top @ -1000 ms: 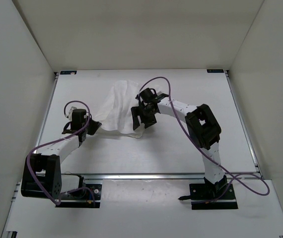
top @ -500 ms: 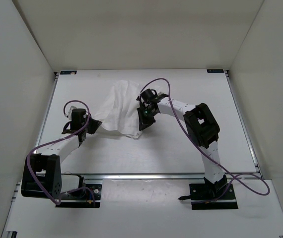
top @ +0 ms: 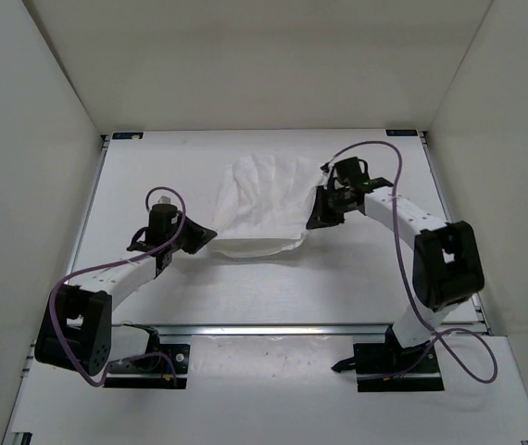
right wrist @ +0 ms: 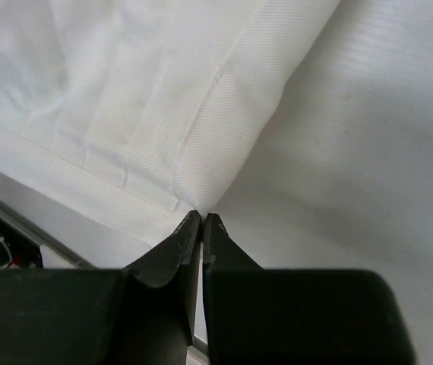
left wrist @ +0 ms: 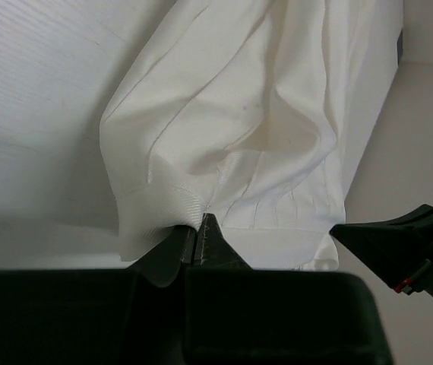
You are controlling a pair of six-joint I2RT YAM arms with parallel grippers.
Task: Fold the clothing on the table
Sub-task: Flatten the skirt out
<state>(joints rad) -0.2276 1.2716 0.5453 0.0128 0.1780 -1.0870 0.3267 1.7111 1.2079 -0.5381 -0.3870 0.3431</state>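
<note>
Both arms were on the garment (top: 266, 206), which lay on the surface (top: 366, 278) roughly mid-width and toward the far half, well clear of the arm bases. The left claw (top: 205, 237) was closed, its tips pinching the ribbed hem at the near-left corner; the wrist view showed the fabric gathered into the closed tips, with folds fanning away from them. The right claw (top: 314, 221) was also closed, its tips meeting on the very corner of the cloth at the right side; the bite looked thin, little more than the edge. The near hem ran left to right between the two claws, slightly bowed rather than taut. The body of the garment lay beyond that line, on the far side of both claws, with its long axis running from the near hem toward the far edge and leaning slightly right. Each arm held the corner on its own side, neither nearer the bulk. Judgement: the next move turns on laying this held edge down on the table, slightly toward the bases. Risk: the right corner could slip.
</note>
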